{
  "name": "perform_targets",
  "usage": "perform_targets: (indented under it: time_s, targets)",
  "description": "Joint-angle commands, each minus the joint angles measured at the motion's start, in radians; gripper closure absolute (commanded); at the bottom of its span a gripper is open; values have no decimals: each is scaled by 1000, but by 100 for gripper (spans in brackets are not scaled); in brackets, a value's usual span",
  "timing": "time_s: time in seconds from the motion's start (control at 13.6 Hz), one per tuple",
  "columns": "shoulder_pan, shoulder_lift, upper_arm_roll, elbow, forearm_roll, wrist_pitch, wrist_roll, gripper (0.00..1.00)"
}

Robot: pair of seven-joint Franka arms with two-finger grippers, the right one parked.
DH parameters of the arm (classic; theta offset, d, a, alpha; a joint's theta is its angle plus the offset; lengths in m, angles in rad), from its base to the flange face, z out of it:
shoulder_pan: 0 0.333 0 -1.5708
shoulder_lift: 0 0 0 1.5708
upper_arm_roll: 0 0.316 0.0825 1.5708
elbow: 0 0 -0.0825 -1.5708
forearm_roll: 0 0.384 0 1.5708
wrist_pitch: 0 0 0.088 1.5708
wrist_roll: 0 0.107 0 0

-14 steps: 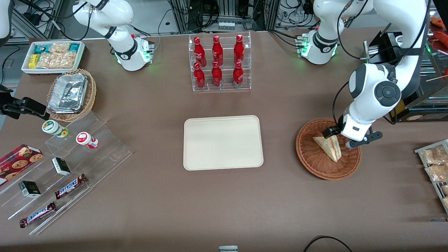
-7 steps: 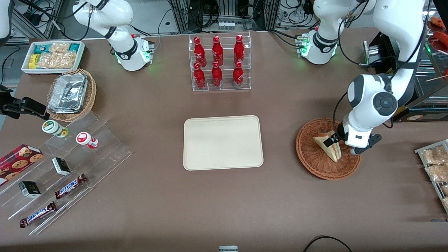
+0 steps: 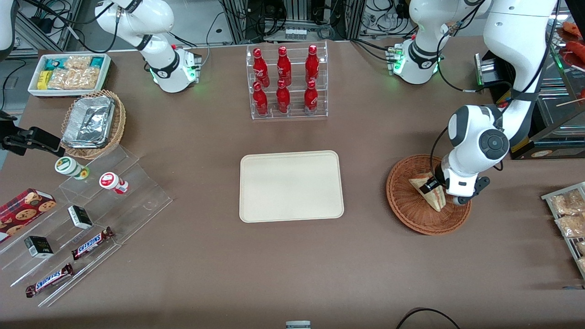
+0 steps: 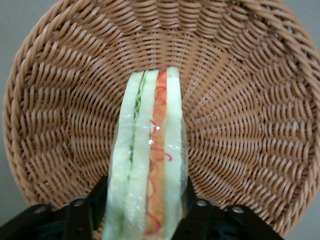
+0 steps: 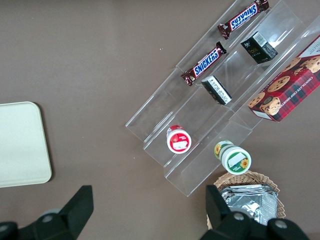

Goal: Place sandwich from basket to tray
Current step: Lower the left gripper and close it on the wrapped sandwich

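The sandwich (image 4: pixel 150 165) stands on edge inside the round woven basket (image 3: pixel 406 208), toward the working arm's end of the bench (image 3: pixel 292 265). The left arm's pincer (image 3: pixel 442 194) is down in the basket with one finger (image 4: pixel 80 220) on each side of the wedge, straddling it closely; whether they press the wrapping I cannot tell. The cream tray (image 3: pixel 291 186) lies mid-bench, well apart from the basket.

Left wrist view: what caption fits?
Gripper fingers straddle the wrapped sandwich lying in the wicker basket.
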Motion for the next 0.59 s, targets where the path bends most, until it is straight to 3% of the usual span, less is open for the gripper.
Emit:
perform_targets:
  time_s: [0.0,0.29,0.52]
  targets:
    - [1,-61,-12,19,41,-98,-20,100]
    - [-74,-38,-26,225,41,-326,57,100]
    - [-182,15,-26,344,41,-388,60,100]
